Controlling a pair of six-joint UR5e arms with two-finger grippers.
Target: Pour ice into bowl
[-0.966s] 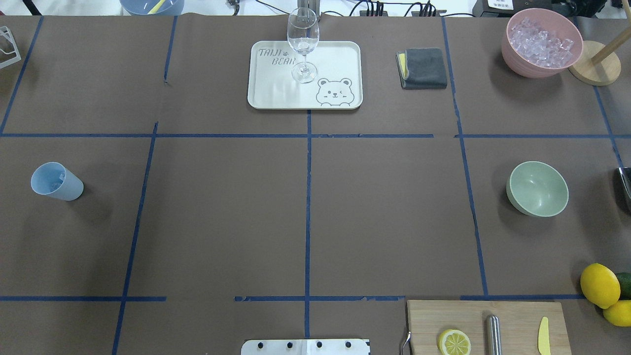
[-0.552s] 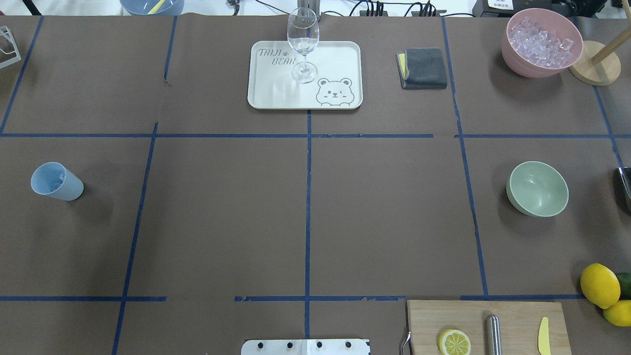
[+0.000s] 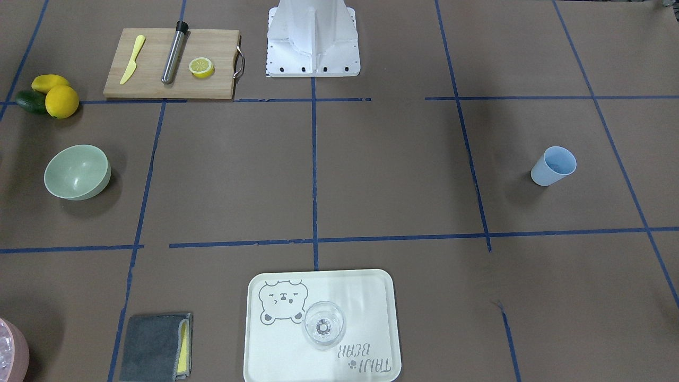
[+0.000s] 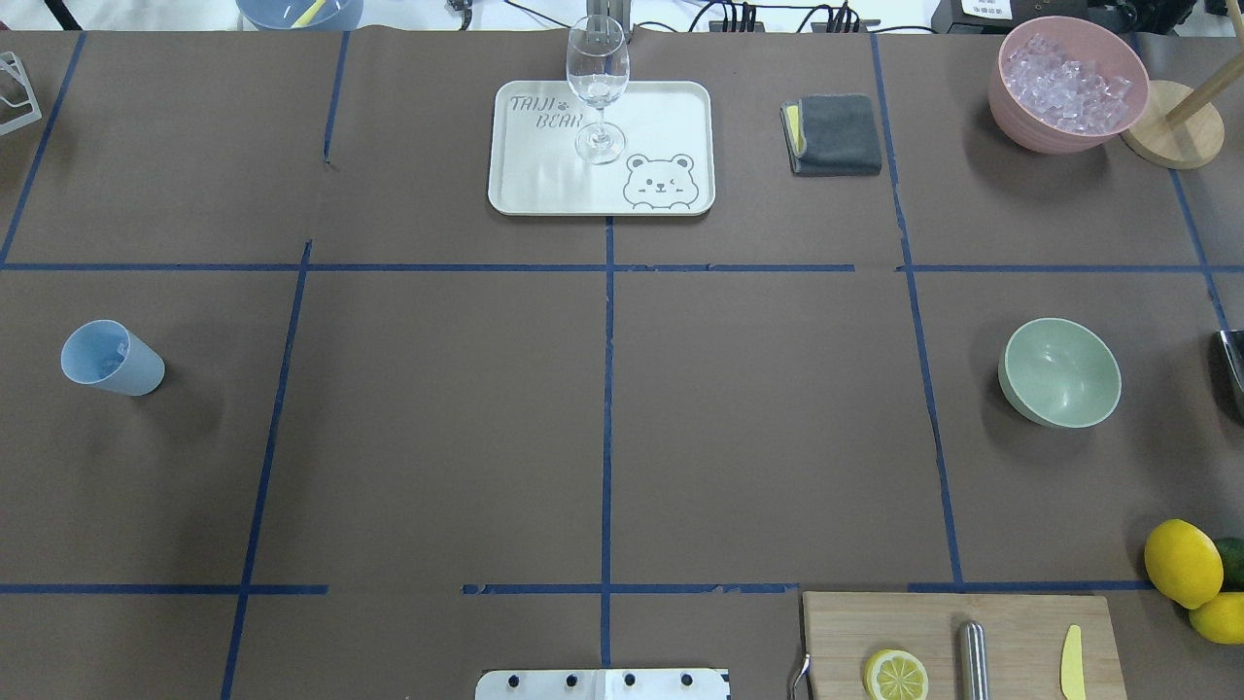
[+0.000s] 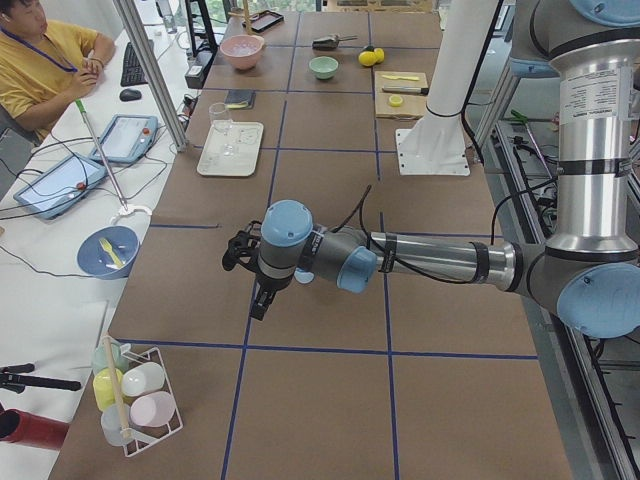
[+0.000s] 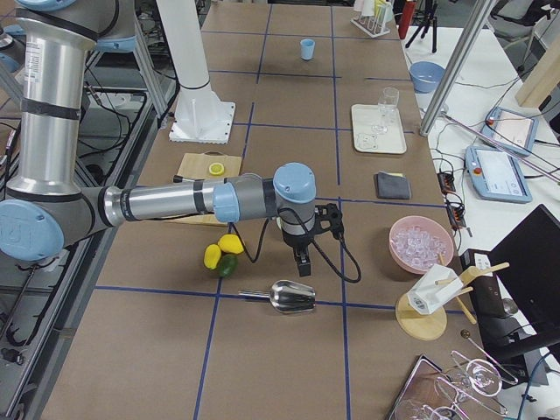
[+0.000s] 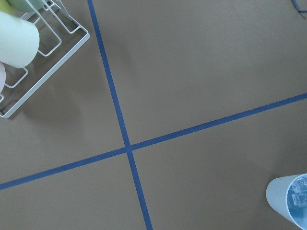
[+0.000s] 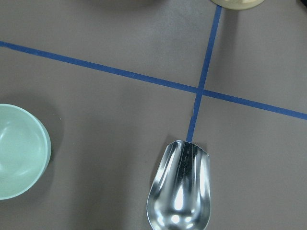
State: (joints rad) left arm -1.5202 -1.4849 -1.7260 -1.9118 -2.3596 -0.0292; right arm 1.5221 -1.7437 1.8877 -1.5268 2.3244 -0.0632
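The pale sage-green bowl (image 4: 1059, 372) stands empty on the table's right side; it also shows in the front view (image 3: 77, 172) and at the left edge of the right wrist view (image 8: 19, 151). Clear ice cubes (image 4: 1067, 83) fill a pink bowl (image 4: 1016, 117) at the far right. A light blue cup (image 4: 112, 358) on the left holds a few ice cubes (image 7: 300, 191). My left gripper (image 5: 255, 300) hangs near the cup. My right gripper (image 6: 302, 262) hangs over a metal scoop (image 8: 181, 191) beside the green bowl. I cannot tell whether either is open or shut.
A white tray (image 4: 671, 107) with a wine glass (image 4: 597, 87) stands at the far middle, a grey cloth (image 4: 836, 134) beside it. A cutting board (image 4: 1011, 622) holds a lemon half, a metal rod and a yellow knife. Lemons (image 4: 1182, 562) lie nearby. A wire cup rack (image 7: 43, 43) stands left.
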